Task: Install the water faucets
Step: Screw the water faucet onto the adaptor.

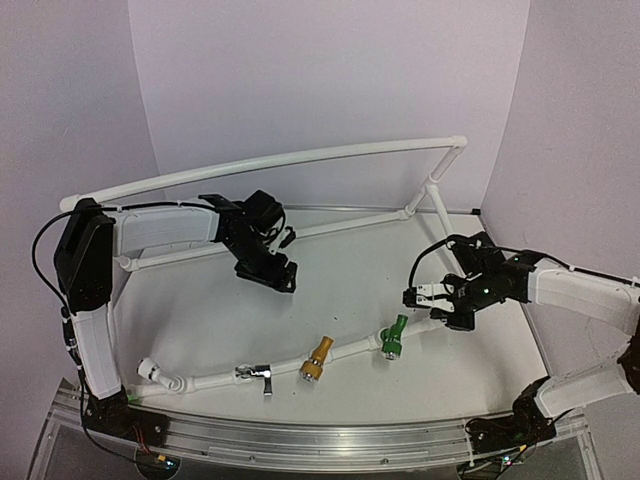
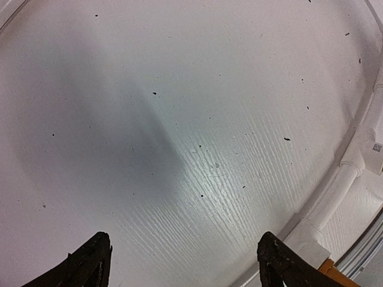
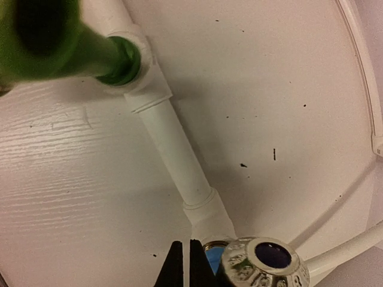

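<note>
Faucets, four, all along the white pipe (image 3: 176, 149) near the worktop's (image 1: 350, 270) front edge.
- Blue faucet (image 3: 263, 260): at the pipe's right end, round metallic nozzle facing the right wrist camera.
- Right claw (image 3: 184, 266): fingers drawn together to a thin slit, just beside the blue faucet's body and seemingly touching it. Whether any part is pinched between them cannot be told.
- Green faucet (image 1: 393, 340): seated in the next fitting to the left, nozzle pointing up.
- Yellow faucet (image 1: 317, 360): further left on the same pipe.
- Silver faucet (image 1: 258, 375): left again, near the white elbow (image 1: 150, 368) that ends the run.
- Left claw (image 2: 185, 272): fingers spread wide, nothing between them. It hangs over bare worktop behind the pipe, well apart from every faucet.
- White pipe frame (image 1: 300, 158): arches across the back and down to the right rear corner.
- Open worktop lies between frame and front pipe.
- Metal rail (image 1: 320, 440): along the near edge.
</note>
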`<move>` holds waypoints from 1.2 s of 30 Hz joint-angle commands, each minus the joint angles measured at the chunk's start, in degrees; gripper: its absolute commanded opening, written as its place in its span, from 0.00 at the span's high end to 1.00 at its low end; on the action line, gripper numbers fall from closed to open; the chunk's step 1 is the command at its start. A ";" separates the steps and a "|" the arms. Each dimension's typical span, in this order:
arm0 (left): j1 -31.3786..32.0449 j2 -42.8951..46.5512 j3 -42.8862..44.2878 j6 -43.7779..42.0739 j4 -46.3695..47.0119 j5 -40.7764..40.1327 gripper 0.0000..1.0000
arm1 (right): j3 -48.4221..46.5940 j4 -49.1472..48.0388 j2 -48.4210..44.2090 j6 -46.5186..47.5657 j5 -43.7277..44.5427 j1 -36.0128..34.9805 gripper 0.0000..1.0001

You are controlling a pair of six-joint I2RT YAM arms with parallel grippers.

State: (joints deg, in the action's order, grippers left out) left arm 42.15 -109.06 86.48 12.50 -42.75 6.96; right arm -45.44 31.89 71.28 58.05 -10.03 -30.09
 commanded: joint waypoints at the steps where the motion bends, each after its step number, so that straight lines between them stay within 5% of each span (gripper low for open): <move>1: -0.32 2.17 -0.58 0.72 1.36 -0.09 0.16 | -5.24 -6.32 3.90 -5.58 4.87 0.02 0.97; 18: -2.28 -0.14 12.04 -1.81 3.18 -2.93 0.14 | -15.86 -8.71 17.21 -6.73 8.51 11.66 0.97; 36: -4.27 -1.47 9.84 -0.58 3.59 -2.34 0.15 | -25.81 -2.59 19.74 -5.53 4.28 17.97 0.87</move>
State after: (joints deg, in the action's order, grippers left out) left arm 38.35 -110.13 96.91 11.87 -40.41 4.75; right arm -64.81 30.50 90.70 52.21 -8.79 -15.87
